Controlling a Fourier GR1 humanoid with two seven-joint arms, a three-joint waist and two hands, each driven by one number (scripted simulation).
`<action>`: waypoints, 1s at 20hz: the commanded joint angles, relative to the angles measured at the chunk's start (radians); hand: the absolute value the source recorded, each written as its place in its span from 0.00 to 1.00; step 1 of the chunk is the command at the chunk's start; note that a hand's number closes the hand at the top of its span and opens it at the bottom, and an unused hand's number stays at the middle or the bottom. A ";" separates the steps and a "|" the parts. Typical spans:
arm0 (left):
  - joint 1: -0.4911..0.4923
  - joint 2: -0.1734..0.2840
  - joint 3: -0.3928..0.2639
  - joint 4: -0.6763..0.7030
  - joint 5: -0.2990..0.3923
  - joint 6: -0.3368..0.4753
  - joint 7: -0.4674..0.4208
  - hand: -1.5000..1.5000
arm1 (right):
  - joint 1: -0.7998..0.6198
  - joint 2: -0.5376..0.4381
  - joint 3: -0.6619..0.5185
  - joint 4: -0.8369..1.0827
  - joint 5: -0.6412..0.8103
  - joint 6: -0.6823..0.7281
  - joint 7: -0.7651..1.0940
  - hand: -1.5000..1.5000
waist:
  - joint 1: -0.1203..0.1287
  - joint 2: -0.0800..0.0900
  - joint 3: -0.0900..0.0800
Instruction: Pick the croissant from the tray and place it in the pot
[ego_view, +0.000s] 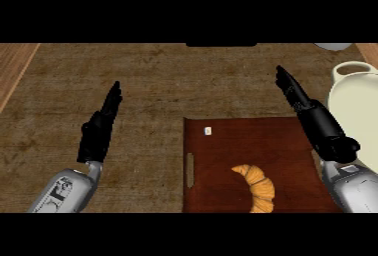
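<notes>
A golden croissant lies on the dark brown tray, near the tray's lower middle. The cream pot stands at the right edge, partly cut off, with a handle at its top. My right hand is open with straight fingers pointing up, over the tray's right edge, between the croissant and the pot. It touches neither. My left hand is open, fingers up, at the left of the tray, resting.
A small white tag lies on the tray's upper left. A slot handle runs along the tray's left side. The brown counter spreads above; a wooden strip borders the left. A grey object shows at top right.
</notes>
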 joint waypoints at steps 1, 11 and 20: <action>-0.010 -0.025 0.043 0.056 0.006 -0.031 -0.039 0.50 | -0.006 0.013 -0.037 0.087 -0.047 0.101 -0.084 1.00 | -0.001 -0.038 -0.009; 0.015 0.080 0.210 -0.160 0.157 -0.047 0.082 0.50 | 0.014 -0.024 -0.074 0.495 0.071 0.202 -0.730 0.00 | 0.046 -0.031 -0.003; 0.092 0.077 0.255 -0.189 0.131 -0.063 0.073 0.50 | -0.089 -0.154 -0.072 0.488 0.120 0.445 -0.834 0.00 | 0.003 -0.042 -0.009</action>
